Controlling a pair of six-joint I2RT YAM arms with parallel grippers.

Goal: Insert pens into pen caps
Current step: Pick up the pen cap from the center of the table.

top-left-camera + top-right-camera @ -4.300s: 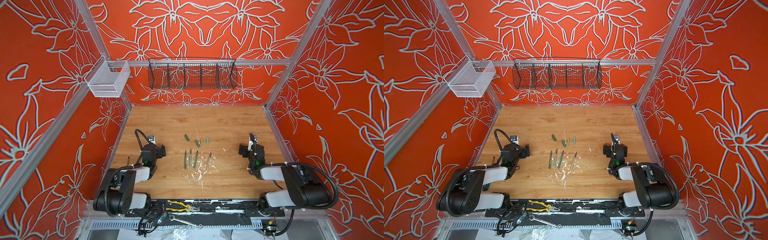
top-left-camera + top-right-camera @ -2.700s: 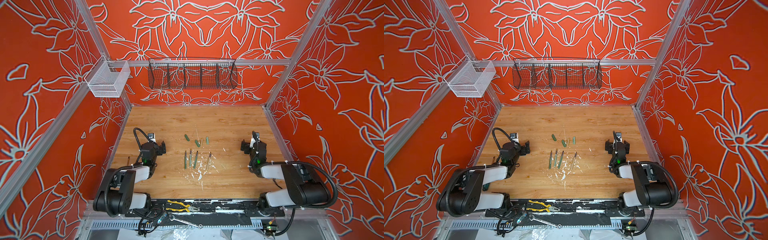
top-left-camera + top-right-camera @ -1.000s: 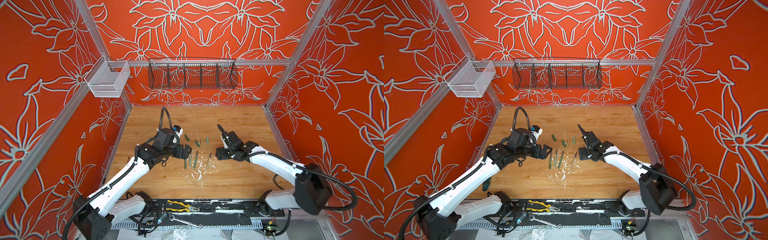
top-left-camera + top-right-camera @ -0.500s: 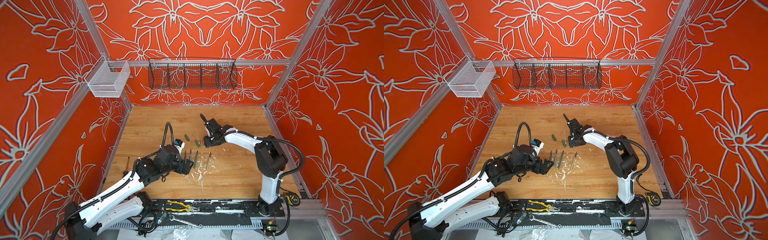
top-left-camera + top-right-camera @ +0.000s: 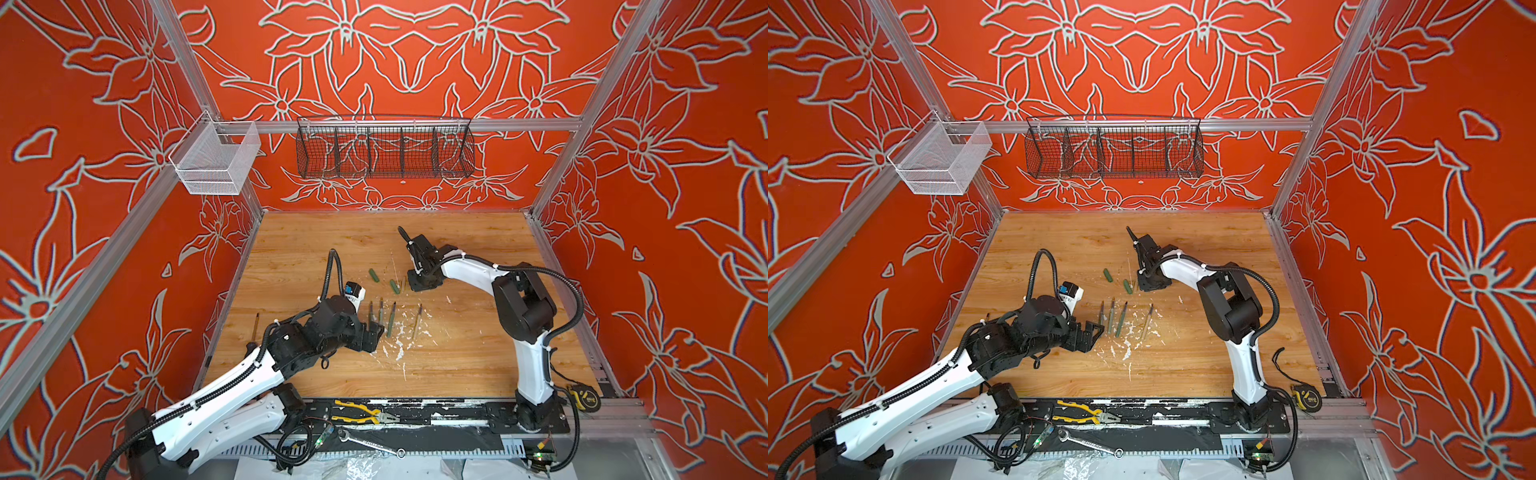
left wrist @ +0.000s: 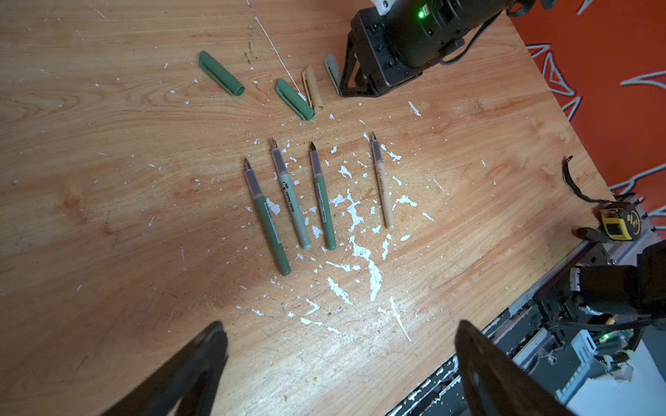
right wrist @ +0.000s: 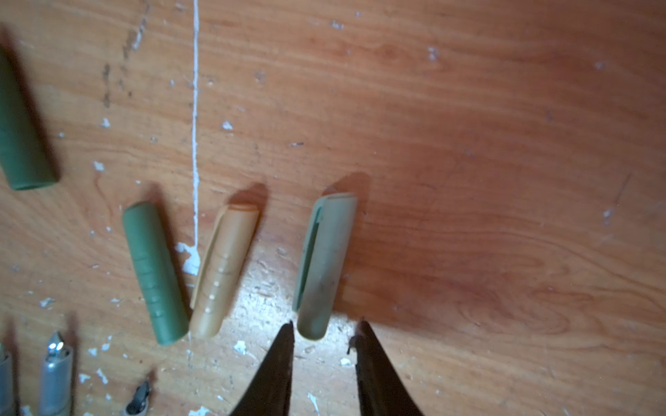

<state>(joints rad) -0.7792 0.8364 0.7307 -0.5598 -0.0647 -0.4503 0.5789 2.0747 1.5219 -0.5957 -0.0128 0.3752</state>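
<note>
4 pens [image 6: 322, 201], 4 caps [image 6: 220, 73], 2 wire baskets [image 5: 384, 151], 1 pr pliers [image 5: 359, 413], 1 wrench [image 5: 370, 442]

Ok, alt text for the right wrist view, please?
The right gripper, jaws apart, straddles the open end of a pale green plastic pen cap lying on the wooden table. A tan cap and a dark green cap lie alongside.

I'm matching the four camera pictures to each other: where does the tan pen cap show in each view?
In a top view: the tan pen cap lies mid-table, tiny.
In a top view: tan pen cap, likewise mid-table.
Left wrist: tan pen cap, upper middle.
Right wrist: tan pen cap, centre-left.
Shared landmark: the green cap beside it.
</note>
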